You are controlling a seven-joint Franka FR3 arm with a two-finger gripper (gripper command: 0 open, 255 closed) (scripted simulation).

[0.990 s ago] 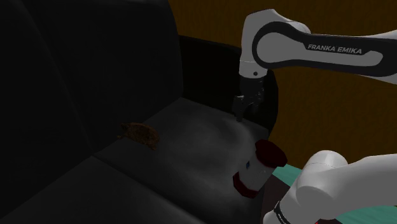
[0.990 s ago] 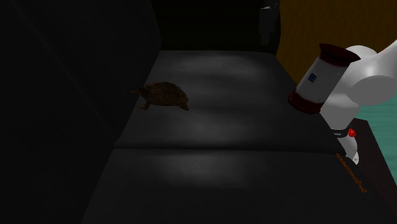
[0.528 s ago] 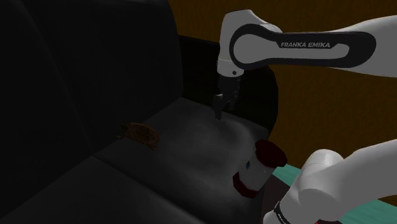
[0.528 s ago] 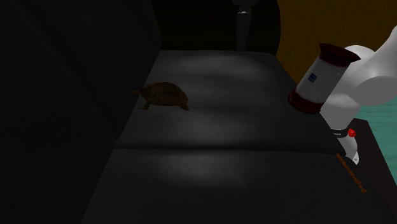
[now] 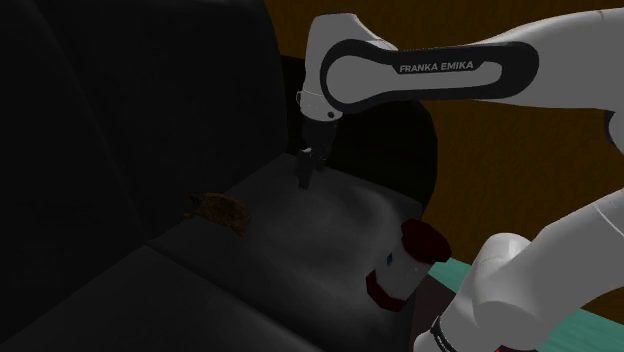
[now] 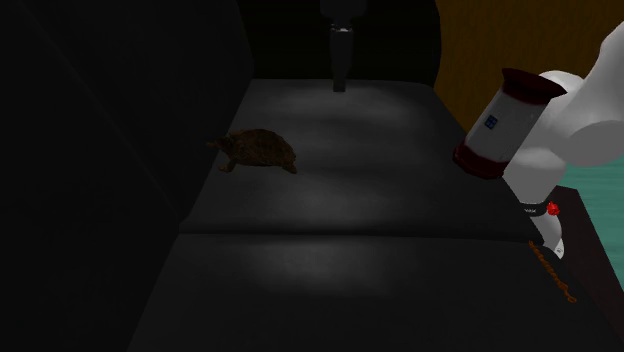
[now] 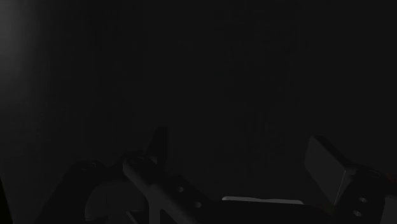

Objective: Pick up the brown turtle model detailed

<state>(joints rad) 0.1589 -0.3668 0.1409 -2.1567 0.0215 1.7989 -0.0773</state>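
Nearest you in the shoulder view, to the turtle's right, a tilted white cylinder [image 5: 405,262] with dark red ends sits by the front edge of the dark sofa [image 5: 300,270]. The brown turtle [image 5: 220,209] lies flat on the far seat cushion, just past the seam between the two cushions. It is close against the foot of the backrest, and in the second exterior view its head points toward the backrest. Beyond the turtle, toward the sofa's far armrest [image 5: 415,150], your gripper [image 5: 305,178] hangs fingers-down over the same cushion, well apart from the turtle. In the wrist view its two fingers [image 7: 159,143] stand wide apart and hold nothing. Past the turtle and the armrest rises an orange-brown wall [image 5: 520,150].
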